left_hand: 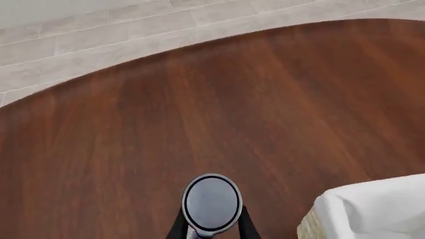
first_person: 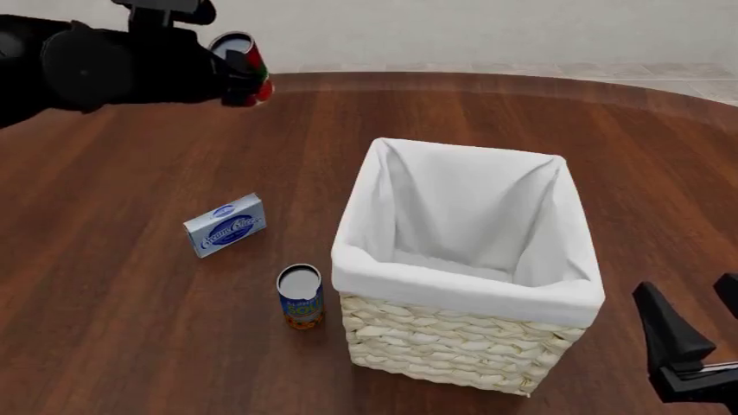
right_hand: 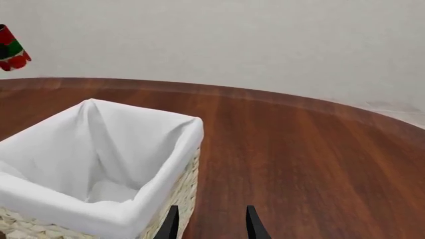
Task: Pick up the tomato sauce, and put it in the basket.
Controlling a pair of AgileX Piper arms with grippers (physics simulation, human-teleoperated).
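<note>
Holding: the tomato sauce [first_person: 240,62], clamped between the fingers of my left claw [first_person: 245,79], lifted clear above the far left part of the table [first_person: 104,285].
Left claw: closed on the can; in the left wrist view my two dark fingers [left_hand: 247,226] press either side of it, and its silver-grey top [left_hand: 212,203] faces the camera.
Can's pose: tilted in the front view, red label with a green patch showing beside my dark arm.
Basket: the basket [first_person: 466,268] stands on the table to the right of centre, white cloth lining folded over its rim, pale wicker showing at the near wall.
Can against basket: well apart, the can up and off to the far left of it; one corner of the basket edges into the left wrist view [left_hand: 371,209].
Right claw: my right claw [right_hand: 210,224] has its fingers apart with nothing between them, low at the near right of the table, just beside the basket's near right corner.
Other things: a can with blue and orange label [first_person: 300,296] stands upright just beside the basket's near left corner; a small blue and white box [first_person: 225,225] lies flat to the left of it.
</note>
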